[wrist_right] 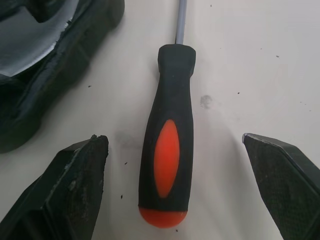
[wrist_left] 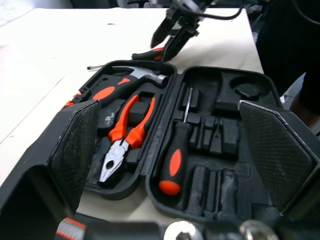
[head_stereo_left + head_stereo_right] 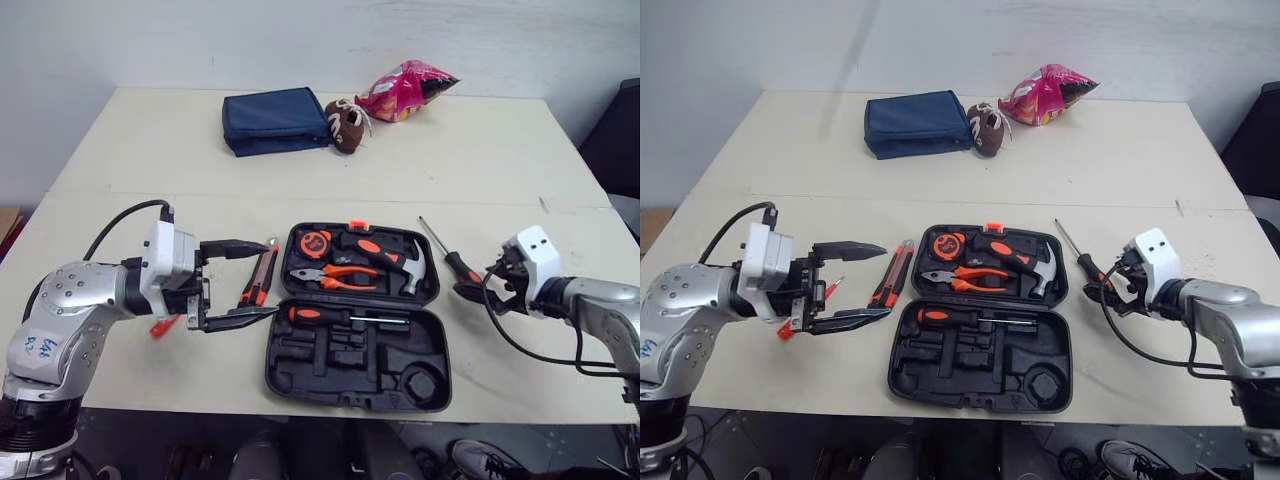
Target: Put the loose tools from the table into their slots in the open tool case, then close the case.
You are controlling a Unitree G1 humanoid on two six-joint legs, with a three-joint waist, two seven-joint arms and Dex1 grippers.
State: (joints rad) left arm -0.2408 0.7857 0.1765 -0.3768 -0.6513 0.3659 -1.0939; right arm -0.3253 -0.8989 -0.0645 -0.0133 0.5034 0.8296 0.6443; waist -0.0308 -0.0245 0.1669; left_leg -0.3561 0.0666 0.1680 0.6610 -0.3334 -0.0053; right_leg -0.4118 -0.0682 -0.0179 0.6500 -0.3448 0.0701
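1. Right of the tool case [image 3: 272, 362], the screwdriver [image 3: 458, 263] is seen on the counter [image 3: 150, 150], beside the right pincer [image 3: 469, 291].
2. Facing the case, the left pincer [image 2: 175, 142] is seen open.
3. Between the right pincer's open fingers [image 1: 75, 190], the screwdriver's handle is framed lengthwise.

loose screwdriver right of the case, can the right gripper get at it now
Probably yes: the right gripper is open astride the screwdriver handle, bare table around it, tool case clear.
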